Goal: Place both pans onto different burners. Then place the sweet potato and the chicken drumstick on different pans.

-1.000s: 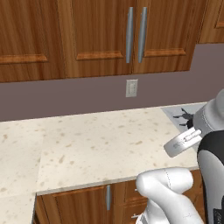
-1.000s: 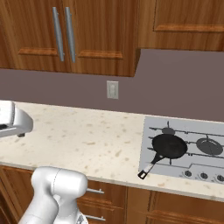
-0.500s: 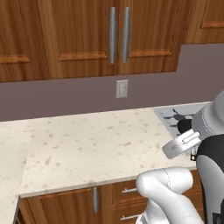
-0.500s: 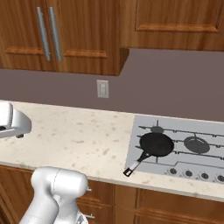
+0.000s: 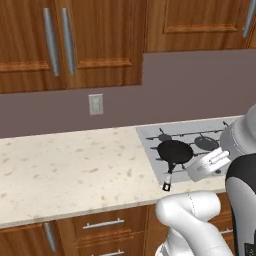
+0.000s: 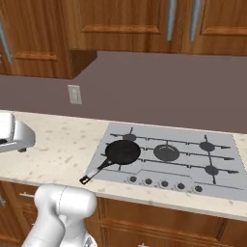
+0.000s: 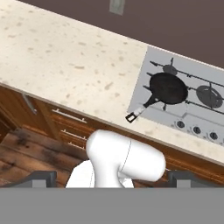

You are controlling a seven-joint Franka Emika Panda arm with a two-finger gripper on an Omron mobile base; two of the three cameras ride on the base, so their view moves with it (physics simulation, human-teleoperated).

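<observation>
The two-finger gripper (image 7: 112, 177) has its small dark fingertips (image 7: 41, 177) spread wide apart, near the two bottom corners of the hand view, and nothing sits between them; it holds nothing and touches nothing, hanging above the wooden floor in front of the cabinets.

One small round black frying pan (image 6: 122, 152) sits on the front left burner of the flat grey steel cooktop (image 6: 222, 185), which is set into the speckled beige stone counter (image 5: 65, 170). Its long thin black handle (image 6: 96, 171) runs from the bowl toward the counter's front edge and reaches past the cooktop's front left corner onto the stone. The pan's bowl is bare. In the left base view the same pan (image 5: 175, 151) lies near the cooktop's left edge, and in the hand view it (image 7: 168, 88) lies behind and to the left of the small front knobs (image 7: 196, 130). The other round black burner rings (image 6: 166, 152) are uncovered.
</observation>
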